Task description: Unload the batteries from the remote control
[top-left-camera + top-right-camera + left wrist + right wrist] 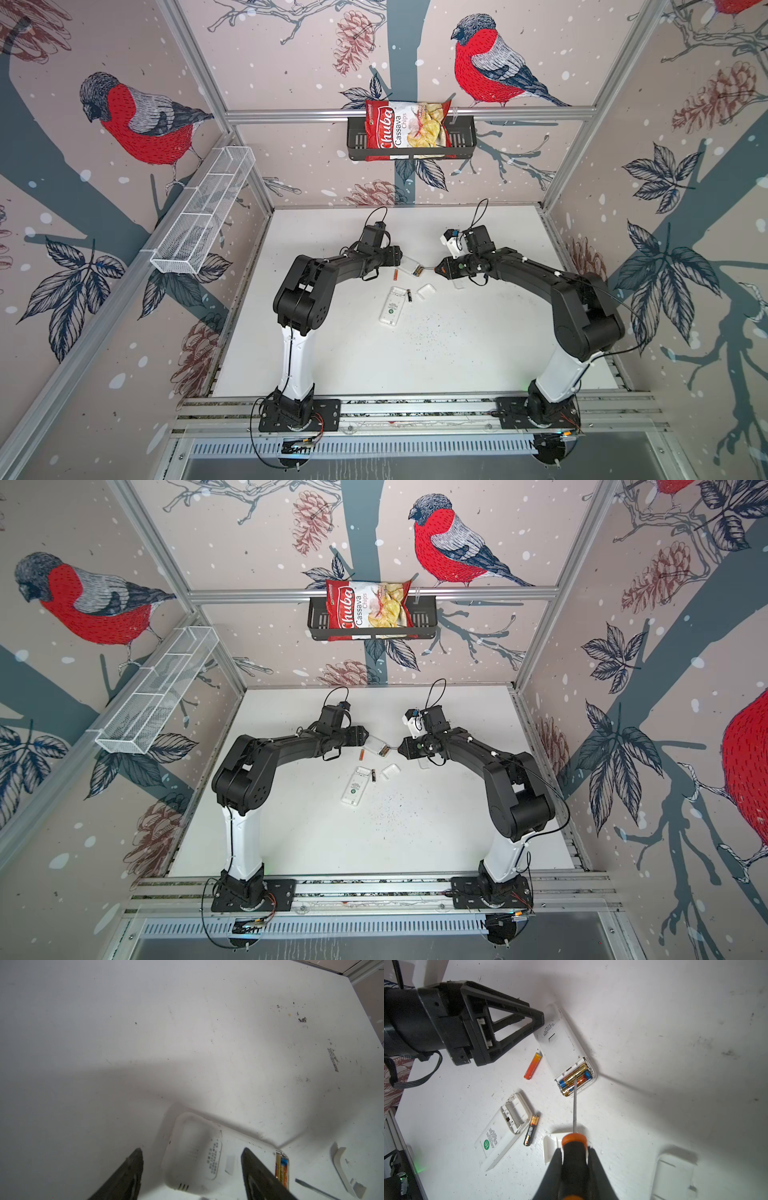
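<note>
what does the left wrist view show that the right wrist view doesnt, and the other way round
Only the left wrist view: the table corner, and that the left gripper is open astride the loaded remote.
Only the right wrist view: the right gripper shut on the screwdriver, the orange battery, the black battery, and the second remote, compartment empty.
Both: the left gripper, the loaded remote, its batteries, the screwdriver shaft, a loose cover.

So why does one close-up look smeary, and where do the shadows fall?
Left wrist view: remote and left hand look soft, under a broad shadow. Right wrist view: crisp; a thin line of shadow runs off the remote beyond the screwdriver. Both top views: sharp, evenly lit, corner posts splayed by the wide angle.
</note>
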Robot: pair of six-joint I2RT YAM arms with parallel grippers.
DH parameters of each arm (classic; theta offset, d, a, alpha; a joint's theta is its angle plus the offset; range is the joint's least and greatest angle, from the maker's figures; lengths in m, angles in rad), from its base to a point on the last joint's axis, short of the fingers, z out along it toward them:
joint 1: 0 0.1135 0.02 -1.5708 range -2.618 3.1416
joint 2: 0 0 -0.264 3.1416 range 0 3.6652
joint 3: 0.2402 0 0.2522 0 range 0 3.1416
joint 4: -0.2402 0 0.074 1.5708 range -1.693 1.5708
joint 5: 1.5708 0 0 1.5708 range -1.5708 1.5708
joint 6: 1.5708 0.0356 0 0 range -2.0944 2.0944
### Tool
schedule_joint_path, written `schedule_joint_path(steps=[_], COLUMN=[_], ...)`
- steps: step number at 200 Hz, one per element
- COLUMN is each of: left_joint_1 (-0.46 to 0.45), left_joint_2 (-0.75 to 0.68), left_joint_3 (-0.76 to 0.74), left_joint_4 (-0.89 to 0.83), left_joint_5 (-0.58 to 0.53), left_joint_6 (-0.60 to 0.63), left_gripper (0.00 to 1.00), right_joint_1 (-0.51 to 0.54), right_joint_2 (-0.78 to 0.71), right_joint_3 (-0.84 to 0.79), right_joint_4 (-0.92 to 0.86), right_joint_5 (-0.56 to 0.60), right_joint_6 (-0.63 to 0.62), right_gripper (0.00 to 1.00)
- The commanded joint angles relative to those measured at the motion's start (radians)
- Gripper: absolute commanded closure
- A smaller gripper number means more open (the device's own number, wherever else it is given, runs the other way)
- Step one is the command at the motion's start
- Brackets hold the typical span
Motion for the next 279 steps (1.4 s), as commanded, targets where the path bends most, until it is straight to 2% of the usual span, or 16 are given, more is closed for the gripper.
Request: schedule_joint_path(steps=[1, 49, 123, 188, 279], left_joint_1=[-0.001, -0.012, -0.040, -0.043, -0.043], left_joint_2=[0.011, 0.021, 0.051, 0.053, 0.051], left_joint_3=[0.012, 0.012, 0.039, 0.039, 0.033], left_joint_4=[0.014, 0.002, -0.034, -0.038, -0.044], left_joint_5=[0.051, 0.046, 0.010, 0.001, -0.008], left_joint_6=[0.024, 0.036, 0.051, 0.051, 0.055], left_gripper=[0.26, 0.33, 0.38, 0.41, 0.43], right_joint_1=[0.006, 0.009, 0.012, 0.003, 0.006], right_joint_2=[0.001, -0.005, 0.016, -0.037, -0.035], right_joint_3=[0.010, 0.007, 0.005, -0.019, -0.052], right_joint_4=[-0.029, -0.034, -0.016, -0.004, 0.012], right_joint_5=[0.024, 0.021, 0.015, 0.025, 0.023], right_joint_6=[-0.017, -0.025, -0.028, -0.013, -0.005], right_gripper=[1.00, 1.00, 1.00, 1.00, 1.00])
